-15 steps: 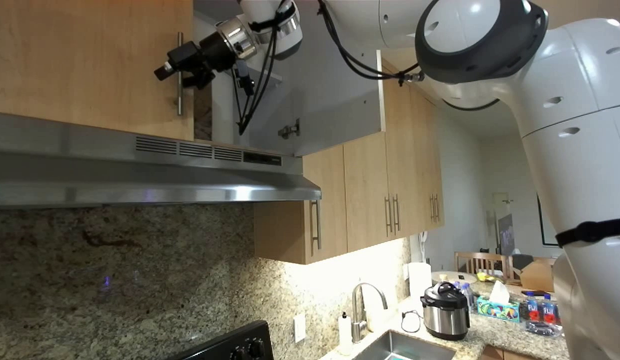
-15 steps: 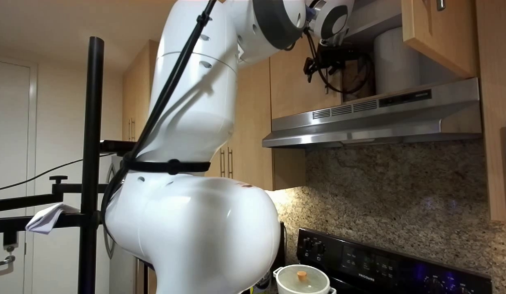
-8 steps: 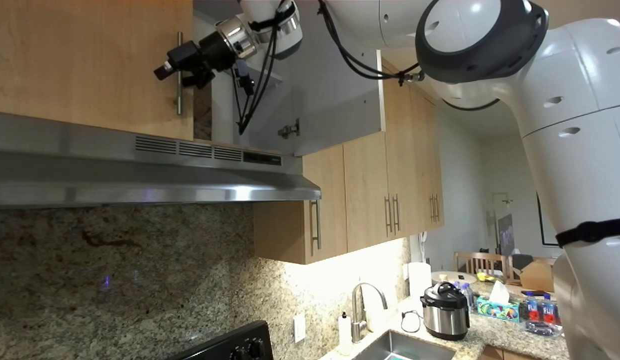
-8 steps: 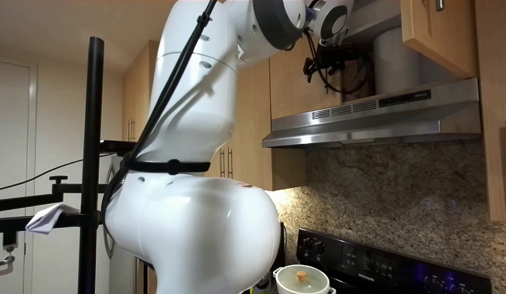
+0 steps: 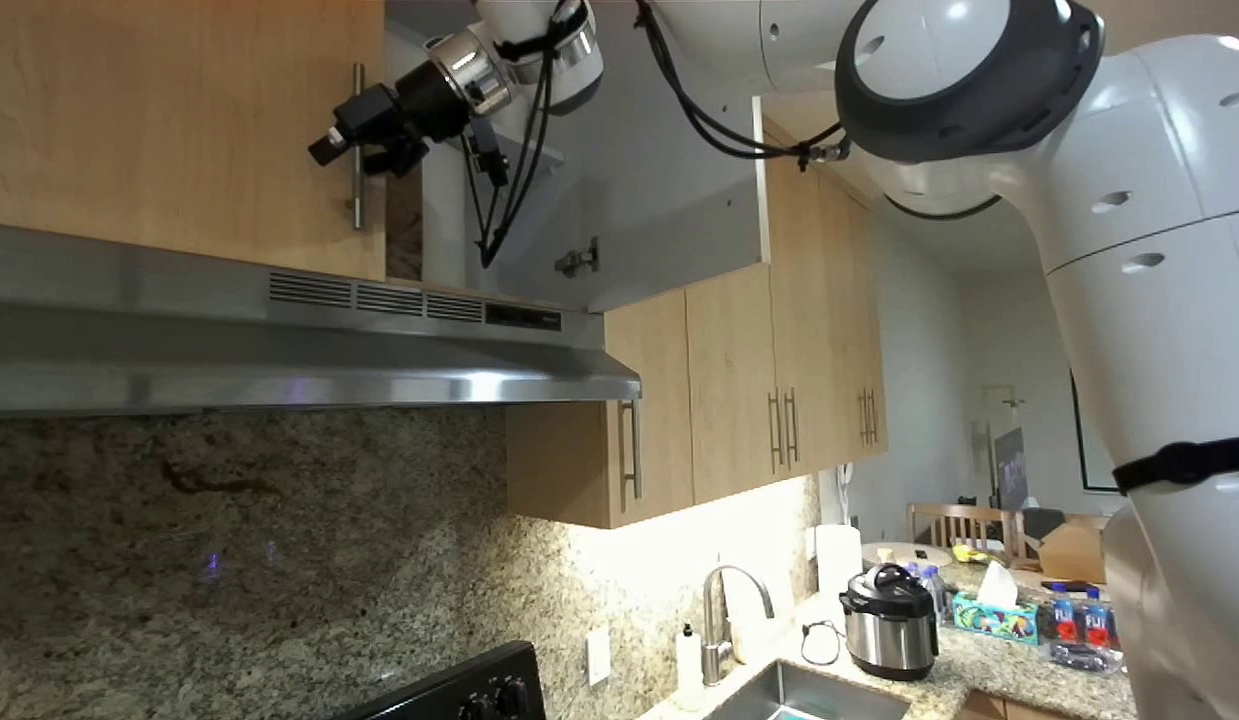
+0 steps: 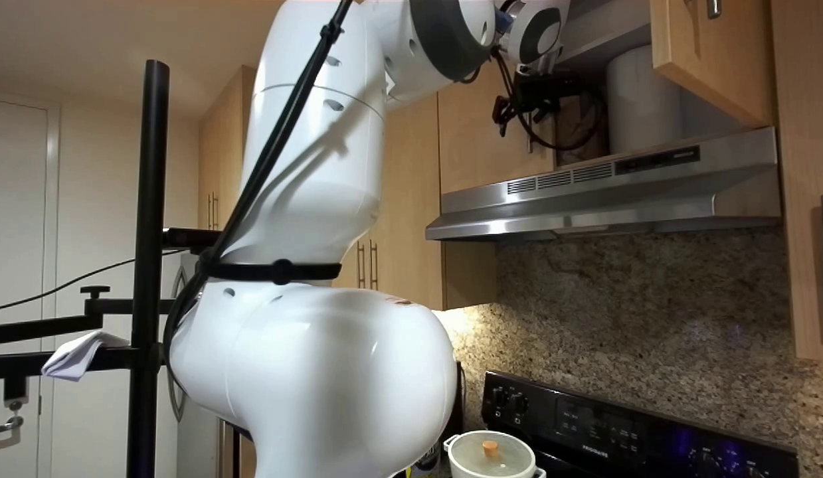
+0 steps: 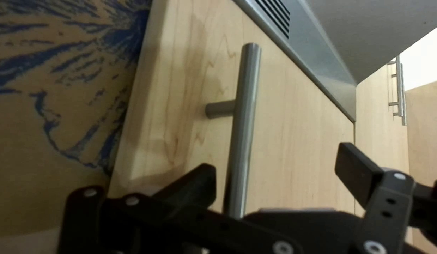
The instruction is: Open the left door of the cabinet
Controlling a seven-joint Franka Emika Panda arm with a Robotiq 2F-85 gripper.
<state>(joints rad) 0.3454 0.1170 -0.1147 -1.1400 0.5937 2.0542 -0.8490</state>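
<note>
The left door is a flat honey-wood panel, seen in both exterior views (image 5: 169,120) (image 6: 487,143) and up close in the wrist view (image 7: 299,141). It lies flat in line with the cabinet front, closed. Its slim vertical metal handle (image 7: 244,116) also shows in an exterior view (image 5: 359,205). My gripper (image 7: 276,169) is open, with the handle between its fingers, nearer the left finger in the wrist view and apart from the right one. The gripper also shows at the handle in an exterior view (image 5: 353,155). The cabinet's pale interior (image 6: 693,99) shows beside the door.
The cabinet's right door stands wide open, pale inside (image 5: 669,190) and wood outside (image 6: 723,60). A white cylinder (image 6: 640,99) and a brown blue-printed item (image 7: 73,116) stand inside. The steel range hood (image 5: 279,350) runs just below. Cables (image 5: 524,160) hang from the wrist.
The arm's links have shifted very slightly. The gripper stays at the handle, and the left door has not visibly moved.
</note>
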